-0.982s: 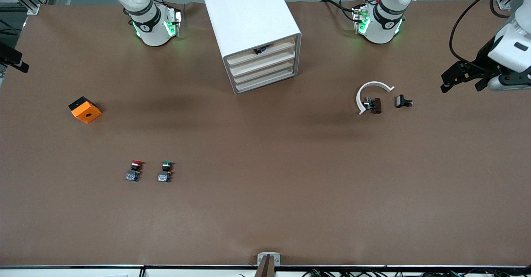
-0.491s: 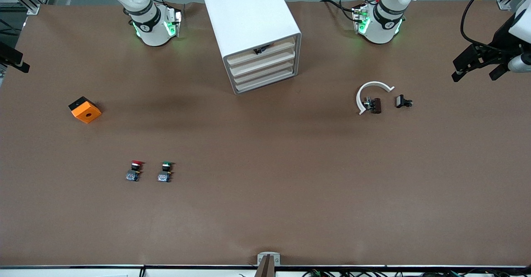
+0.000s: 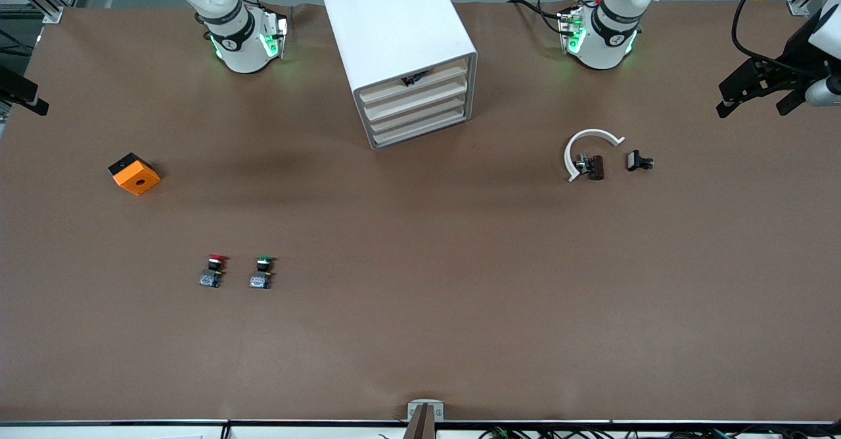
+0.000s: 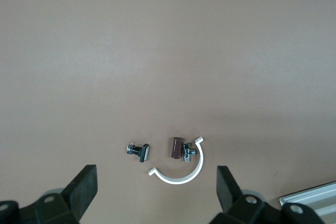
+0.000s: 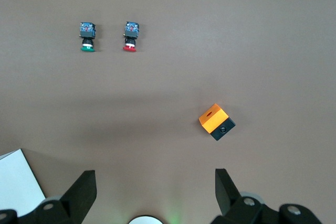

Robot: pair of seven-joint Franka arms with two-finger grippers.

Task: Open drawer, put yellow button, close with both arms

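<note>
The white boxy cabinet (image 3: pixel 402 45) stands between the arm bases, its uppermost cream-fronted drawer (image 3: pixel 414 81) pushed in with something small and dark showing at its top edge. The left gripper (image 3: pixel 755 94) hangs over the left arm's end of the brown surface (image 3: pixel 420 334), fingers (image 4: pixel 84 186) spread apart and empty. The right gripper (image 5: pixel 155 192) hangs over the surface, fingers likewise apart. I can't spot the yellow-capped button.

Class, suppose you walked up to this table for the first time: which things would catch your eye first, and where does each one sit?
Most likely the tall white cabinet between the two arm bases, its four cream drawers shut. Next, the bright orange block toward the right arm's end, with the red-capped button and green-capped button side by side nearer the front camera. Toward the left arm's end lies a white curved clip, and the left gripper hangs open there.
</note>
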